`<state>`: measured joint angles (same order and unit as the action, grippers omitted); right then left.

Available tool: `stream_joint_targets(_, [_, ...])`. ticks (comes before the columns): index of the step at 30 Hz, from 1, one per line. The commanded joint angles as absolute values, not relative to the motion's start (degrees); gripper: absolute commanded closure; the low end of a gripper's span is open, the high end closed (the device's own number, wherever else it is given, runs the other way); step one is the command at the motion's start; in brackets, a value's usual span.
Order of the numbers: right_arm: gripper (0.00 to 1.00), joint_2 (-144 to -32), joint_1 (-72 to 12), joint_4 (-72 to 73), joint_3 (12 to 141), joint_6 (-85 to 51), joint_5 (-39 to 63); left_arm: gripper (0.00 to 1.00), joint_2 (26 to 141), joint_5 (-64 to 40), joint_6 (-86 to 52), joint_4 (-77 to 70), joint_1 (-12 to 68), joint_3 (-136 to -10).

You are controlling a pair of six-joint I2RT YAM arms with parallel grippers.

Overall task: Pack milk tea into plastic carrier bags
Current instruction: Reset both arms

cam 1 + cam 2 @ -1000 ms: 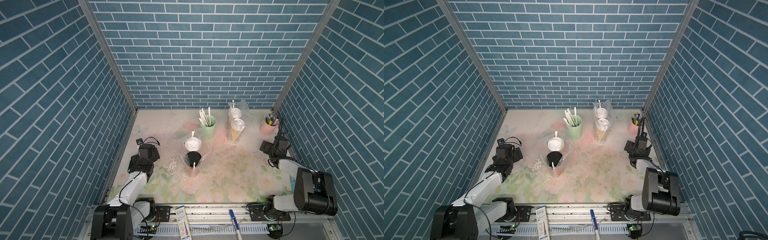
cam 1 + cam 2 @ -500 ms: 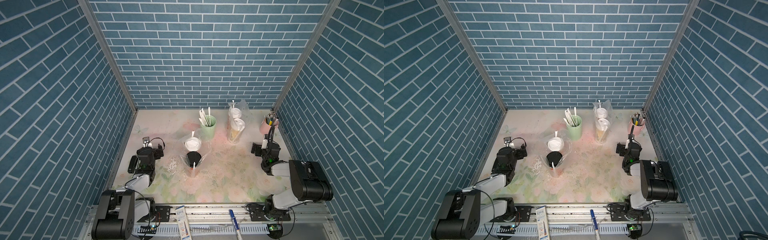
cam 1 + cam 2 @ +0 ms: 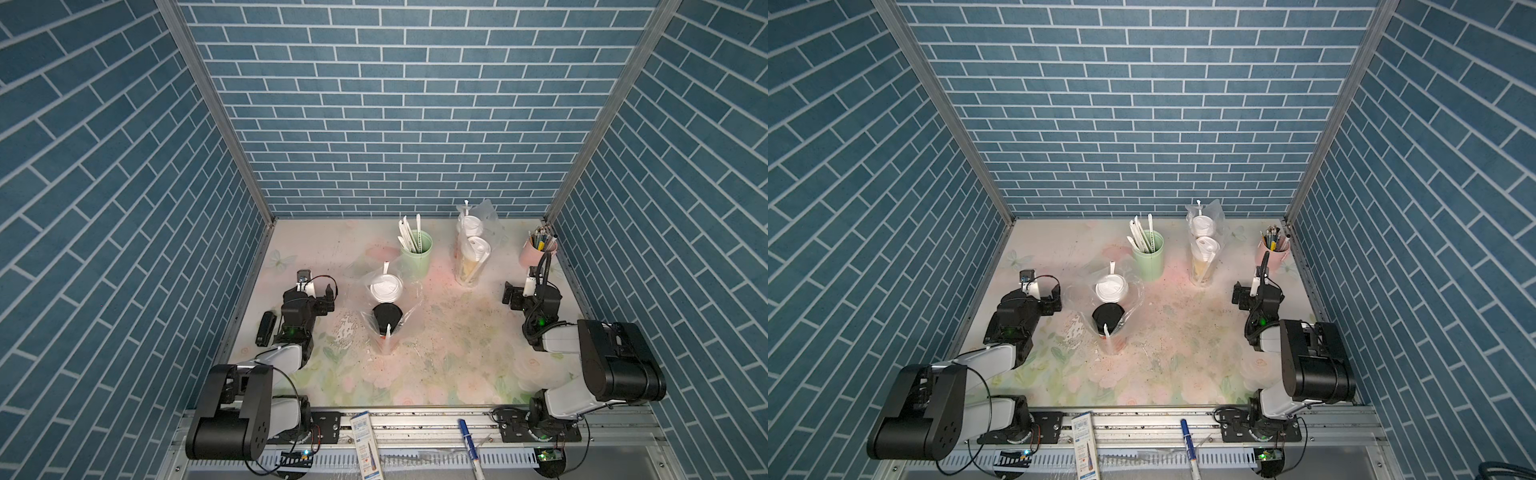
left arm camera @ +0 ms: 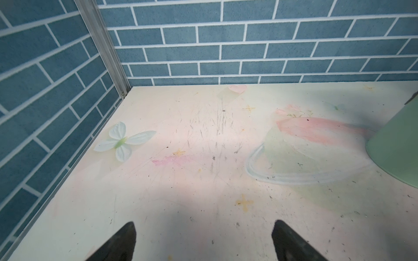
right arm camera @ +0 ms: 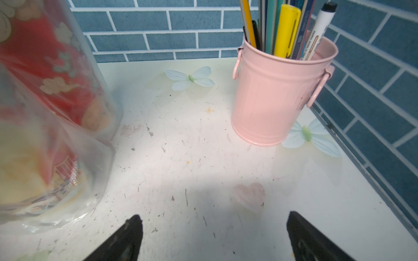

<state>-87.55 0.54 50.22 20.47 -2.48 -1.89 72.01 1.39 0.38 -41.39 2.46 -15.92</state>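
- The left gripper (image 4: 205, 243) is held low over the bench (image 4: 203, 180), near its left edge. Its fingers (image 4: 125, 239) are spread wide, and nothing is caught between them.
- The right gripper (image 5: 214, 226) is held near the right edge, in front of the pink pail (image 5: 278, 97). Its fingers (image 5: 132, 235) are parted just as wide, with nothing gripped.
- Writing is seen on the pens (image 5: 287, 29) standing in that pail at the back right corner, but it cannot be read. The print on a packet (image 3: 365, 440) laid on the front rail beside a blue pen (image 3: 467, 432) is also too small.
- Cup bodies are shown clearly only in the right wrist view. There a red cup (image 5: 45, 67) with a pale floral pattern and a cream-yellow cup (image 5: 22, 169) are seen, blurred, through the farther carrier bag (image 5: 97, 162).
- In both top views that bag is placed near the back edge, right of the middle, and mostly two white lids (image 3: 478, 249) are shown.
- None of the task's things is caught in the left wrist view, only the side of the mint-green cup (image 4: 398, 146). A top view shows it filled with white wrapped straws (image 3: 409, 237) near the back edge.
- The nearer carrier bag (image 3: 409, 297) is stood upright left of the bench's middle, between the grippers and apart from both.
- A white-lidded cup (image 3: 386, 287) and, in front of it, a black-lidded cup (image 3: 386, 314) are held in it. The body colour of the white-lidded cup is hidden.
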Motion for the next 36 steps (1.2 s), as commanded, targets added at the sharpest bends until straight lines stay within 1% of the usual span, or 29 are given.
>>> stream_joint_targets(1, [0.01, -88.0, 0.7, 51.9, 21.1, -0.3, -1.4, 0.05, 72.2, 0.1, 2.1, -41.6, 3.4, -17.5])
stream_joint_targets(3, [0.01, -88.0, 0.7, 51.9, 21.0, -0.3, -1.4, 0.05, 73.1, 0.3, 4.1, -43.2, 3.4, -17.4])
stream_joint_targets(5, [0.01, -88.0, 0.7, 51.8, 21.0, -0.3, -1.4, 0.04, 75.2, 1.0, 6.2, -47.9, 3.4, -16.8])
stream_joint_targets(7, [0.01, -87.9, 0.7, 51.9, 20.9, -0.3, -1.4, 0.03, 79.8, 0.9, 7.0, -52.9, 3.3, -16.8])
stream_joint_targets(9, [0.01, -88.0, 0.7, 51.9, 20.9, -0.4, -1.4, 0.04, 87.2, -0.8, 8.0, -58.6, 3.5, -17.4])
stream_joint_targets(10, [0.01, -88.0, 0.7, 51.9, 20.9, -0.4, -1.4, 0.03, 88.3, 0.4, 7.4, -60.4, 3.4, -17.4])
stream_joint_targets(11, [0.01, -88.0, 0.8, 51.9, 20.9, -0.5, -1.6, 0.03, 86.4, 0.1, 7.1, -55.2, 3.0, -18.3])
stream_joint_targets(13, [0.01, -88.0, 0.9, 51.2, 21.3, -0.8, -1.6, 0.04, 87.8, 1.8, 6.4, -56.7, 3.0, -18.8])
stream_joint_targets(15, [0.01, -88.0, 1.0, 51.2, 21.3, -0.8, -1.6, 0.01, 87.0, 6.4, 4.2, -51.6, 2.9, -20.6])
stream_joint_targets(17, [0.01, -88.0, 1.1, 51.0, 21.4, -0.9, -1.3, 0.01, 87.3, 7.8, 3.7, -49.2, 2.9, -22.1])
stream_joint_targets(19, [0.01, -88.0, 1.1, 50.9, 21.5, -0.9, -1.2, 0.01, 87.8, 7.9, 3.8, -50.8, 2.8, -21.8])
stream_joint_targets(36, [0.01, -88.2, 2.6, 48.6, 22.8, -2.0, 1.0, 0.01, 87.5, 8.0, 3.6, -50.1, 2.9, -21.9])
